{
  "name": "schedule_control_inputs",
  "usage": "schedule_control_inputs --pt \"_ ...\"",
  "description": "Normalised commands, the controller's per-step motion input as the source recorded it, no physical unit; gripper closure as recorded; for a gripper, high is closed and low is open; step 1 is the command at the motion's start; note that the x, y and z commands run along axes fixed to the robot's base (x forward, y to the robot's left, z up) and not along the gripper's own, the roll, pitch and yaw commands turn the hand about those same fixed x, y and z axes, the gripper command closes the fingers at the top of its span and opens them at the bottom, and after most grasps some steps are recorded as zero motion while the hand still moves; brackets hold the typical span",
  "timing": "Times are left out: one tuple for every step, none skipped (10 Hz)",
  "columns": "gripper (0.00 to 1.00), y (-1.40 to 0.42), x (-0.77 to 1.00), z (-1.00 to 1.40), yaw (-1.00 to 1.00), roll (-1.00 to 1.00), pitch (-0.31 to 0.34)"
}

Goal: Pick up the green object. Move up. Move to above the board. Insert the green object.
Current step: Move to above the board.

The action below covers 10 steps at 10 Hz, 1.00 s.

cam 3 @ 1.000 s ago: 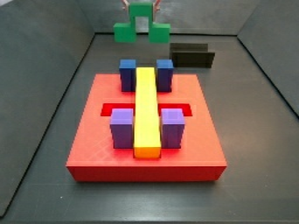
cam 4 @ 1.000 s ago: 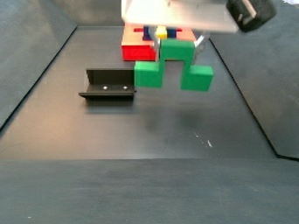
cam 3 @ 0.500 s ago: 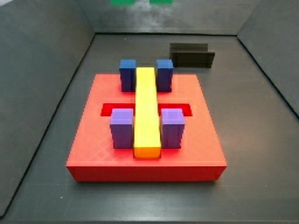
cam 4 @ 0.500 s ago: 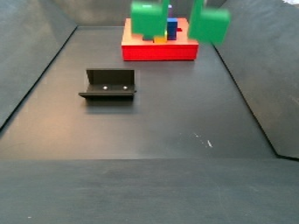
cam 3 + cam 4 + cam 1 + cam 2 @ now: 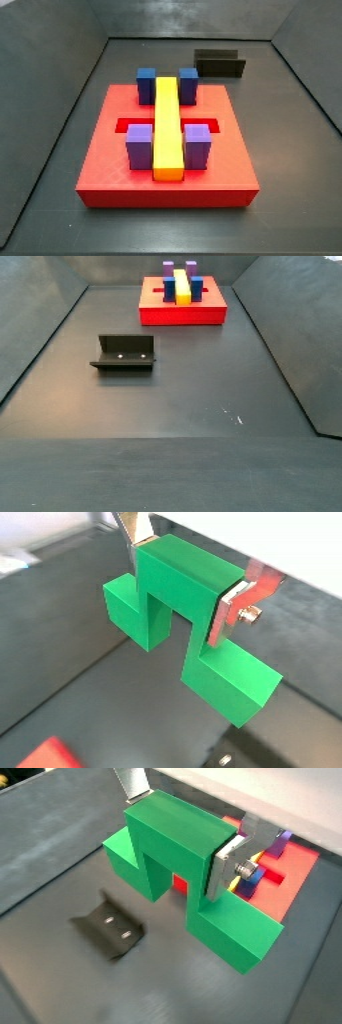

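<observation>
My gripper is shut on the green object, with its silver fingers on the sides of the raised centre arch; the two lower cubes hang below. Both wrist views show this, the other being. The gripper and the green object are out of frame in both side views, high above the floor. The red board carries the long yellow bar, two blue blocks and two purple blocks. It also shows in a side view and in a wrist view beyond the green object.
The dark fixture stands on the grey floor away from the board; it also shows in a side view and a wrist view. Grey walls enclose the floor.
The gripper with the green object has risen out of the top of both side views. The board and fixture have not moved.
</observation>
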Motion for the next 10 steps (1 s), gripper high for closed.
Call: schedule_control_inputs --pt "1.0 -1.4 0.09 0.2 0.12 -0.05 0.272" --pt "1.0 -1.4 0.1 0.2 0.05 -0.01 0.186" --pt "1.0 -1.4 0.11 0.21 0.04 0.02 0.15" --pt "1.0 -1.4 0.13 0.21 0.03 0.0 0.137" --pt "1.0 -1.4 0.16 0.21 0.02 0.0 0.133" --pt "1.0 -1.4 0.18 0.23 0.01 0.01 0.141" --pt "1.0 -0.86 0.15 0.15 0.01 0.02 0.149" --pt "1.0 -0.57 0.13 0.1 0.01 0.02 0.152" --pt "1.0 -0.26 0.09 0.06 0.01 0.01 0.12" --pt "1.0 -0.19 0.05 0.05 0.01 0.01 0.093"
